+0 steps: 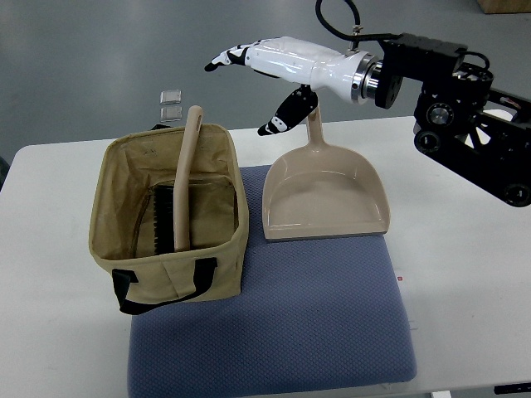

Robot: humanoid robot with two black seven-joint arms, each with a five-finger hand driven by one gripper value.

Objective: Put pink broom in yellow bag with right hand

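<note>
White table (465, 332) with blue mat (274, 332) under grey floor. Pink broom (184, 182) is standing inside yellow bag (166, 265), handle leaning out at 12 o'clock. Right hand (265, 75) is hovering fingers spread, empty, above dustpan (323, 195); best withdrawing upward, clearing the handle.

A white table (465, 274) fills the near part of the scene, its far edge running left to right across the upper middle. Its surface is smooth and evenly lit, with no hard shadows. Beyond it lies a grey-green floor (99, 58), plain and matt, occupying the far part. At the far right corner a brown box-like object (506, 5) is cut off by the frame edge. No walls or windows are visible.
</note>
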